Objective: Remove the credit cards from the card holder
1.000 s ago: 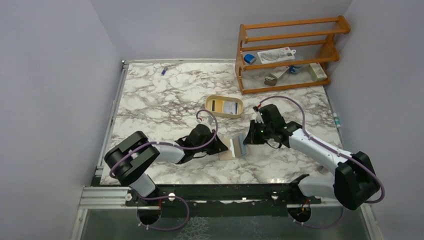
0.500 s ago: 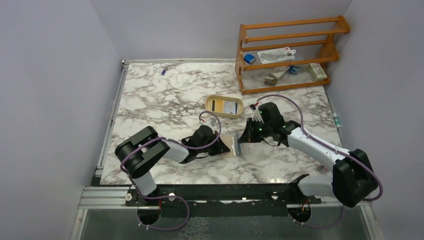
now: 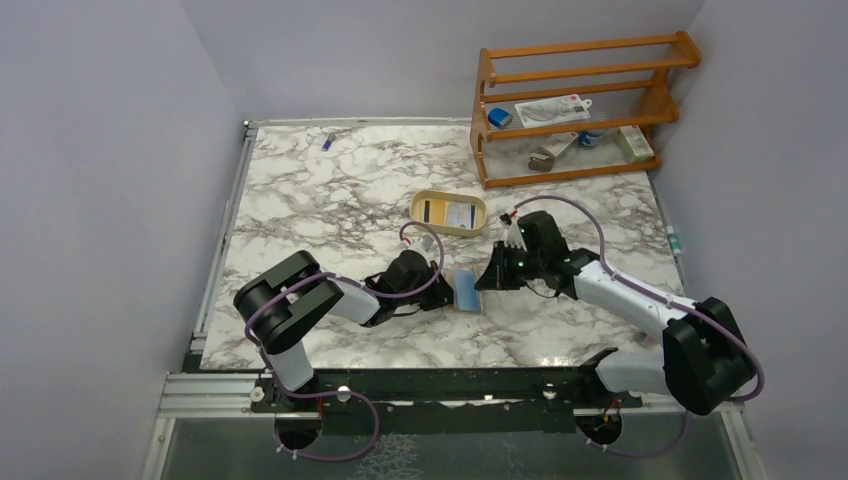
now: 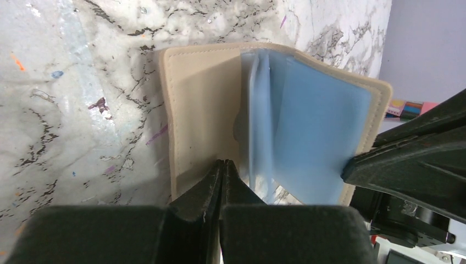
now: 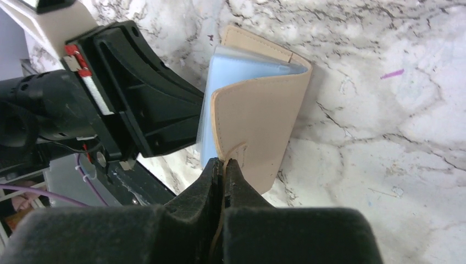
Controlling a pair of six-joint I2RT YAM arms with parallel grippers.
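The tan card holder (image 3: pixel 465 291) lies half open on the marble between both arms. Its lower flap (image 4: pixel 200 110) rests flat on the table. My left gripper (image 4: pixel 222 163) is shut, its tips pressing on that flap from the left (image 3: pixel 447 293). The other flap (image 5: pixel 258 121) stands raised, with my right gripper (image 5: pixel 224 162) shut on its edge, coming in from the right (image 3: pixel 483 283). A light blue credit card (image 4: pixel 324 137) shows inside, behind clear sleeves. A dark-striped card (image 3: pixel 432 210) and a whitish card (image 3: pixel 462 216) lie in the cream oval tray (image 3: pixel 415 200).
A wooden rack (image 3: pixel 575 100) with small items stands at the back right. A small blue object (image 3: pixel 327 141) lies near the back left edge. The tray sits just behind the card holder.
My right gripper has swung the raised flap leftwards, so the blue inside now faces up. The left arm's elbow has shifted right while its gripper stays on the lower flap.
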